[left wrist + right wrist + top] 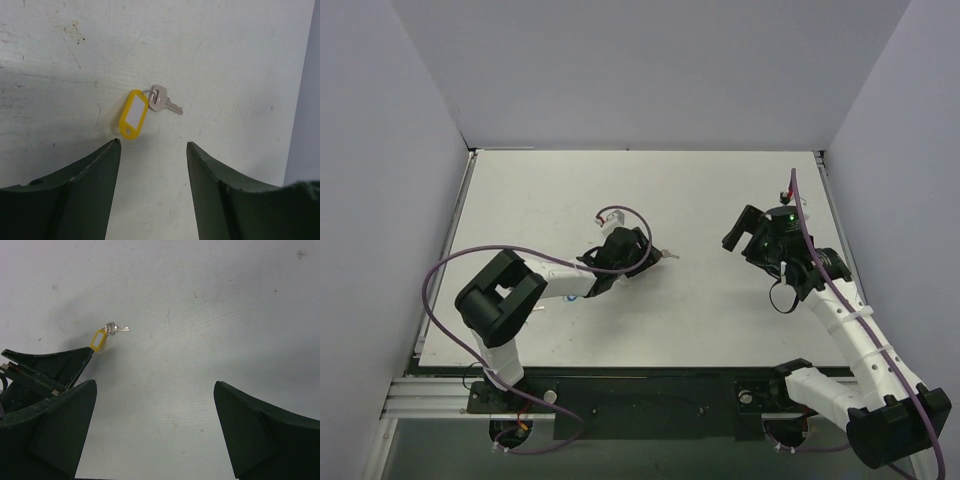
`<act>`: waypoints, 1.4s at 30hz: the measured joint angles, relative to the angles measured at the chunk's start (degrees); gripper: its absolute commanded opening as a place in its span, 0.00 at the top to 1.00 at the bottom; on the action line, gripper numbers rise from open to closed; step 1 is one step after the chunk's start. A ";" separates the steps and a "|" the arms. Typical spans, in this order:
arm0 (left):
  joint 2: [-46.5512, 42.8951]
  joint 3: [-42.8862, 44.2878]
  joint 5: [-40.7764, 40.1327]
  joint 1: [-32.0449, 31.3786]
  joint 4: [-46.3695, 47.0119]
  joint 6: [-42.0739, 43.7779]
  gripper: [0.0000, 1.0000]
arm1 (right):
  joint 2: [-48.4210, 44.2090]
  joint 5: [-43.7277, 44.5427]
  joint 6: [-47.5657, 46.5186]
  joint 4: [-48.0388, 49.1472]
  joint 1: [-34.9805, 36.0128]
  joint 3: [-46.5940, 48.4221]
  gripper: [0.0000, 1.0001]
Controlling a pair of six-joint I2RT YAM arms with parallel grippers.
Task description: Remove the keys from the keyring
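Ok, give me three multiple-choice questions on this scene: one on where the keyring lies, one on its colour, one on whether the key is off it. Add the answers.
1. Where does the keyring lie?
A. on the table, just ahead of the left pincer
B. at the table's far edge
C. at the near right corner

2. What colour is the keyring?
A. blue
B. yellow
C. green

3. What state is the key in?
A. lying apart from the keyring
B. lifted off the table
C. joined to the keyring, flat on the table

Answers:
1 A: the left wrist view shows it just beyond the parted fingertips.
2 B: it has a yellow rim around a white label.
3 C: the thin metal ring passes through the key's head.
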 measured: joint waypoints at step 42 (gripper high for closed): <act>10.38 2.03 3.72 3.50 11.65 -5.95 0.57 | 2.25 -3.78 -1.07 3.37 -2.19 -1.79 0.04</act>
